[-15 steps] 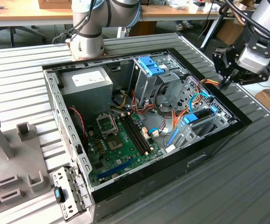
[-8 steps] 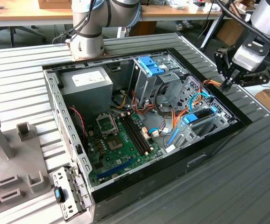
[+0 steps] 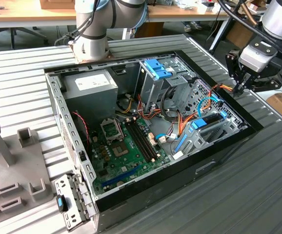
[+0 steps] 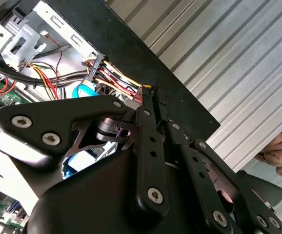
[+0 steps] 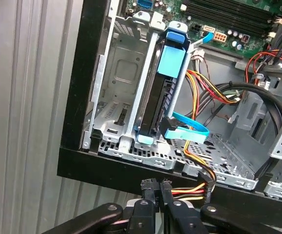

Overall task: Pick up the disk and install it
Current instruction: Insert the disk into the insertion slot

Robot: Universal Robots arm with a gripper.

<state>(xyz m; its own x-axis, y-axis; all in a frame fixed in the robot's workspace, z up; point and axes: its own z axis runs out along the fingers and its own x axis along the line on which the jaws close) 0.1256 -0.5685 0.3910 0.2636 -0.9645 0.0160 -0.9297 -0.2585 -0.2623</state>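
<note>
- Gripper [image 3: 239,88] sits in the upper right of the exterior view, just over the right rim of the open computer case [image 3: 180,168].
- Fingers pressed nearly together in both wrist views. They look pinched on the power cable [image 5: 192,187], a yellow/red/orange wire bundle with a black connector.
- The disk [image 3: 210,118] is not in the gripper. It is at the exterior view's right, inside the case, near the front corner.
- In the first wrist view the disk [image 5: 153,105] stands on edge in the metal drive bay [image 5: 119,73], with its blue rails slotted in.
- A blue data cable [image 5: 192,130] curls at the disk's end. Can't tell if it is plugged in.
- Judgement: pick-up and seating look done, so the task is far along.
- Left undone, as far as shown: the power connector hangs outside the disk, at the case edge, not mated.
- Motherboard [image 3: 126,146] and power-supply box [image 3: 90,90] are well apart from the gripper.
- The case rests on a ribbed metal table [image 3: 258,195].
</note>
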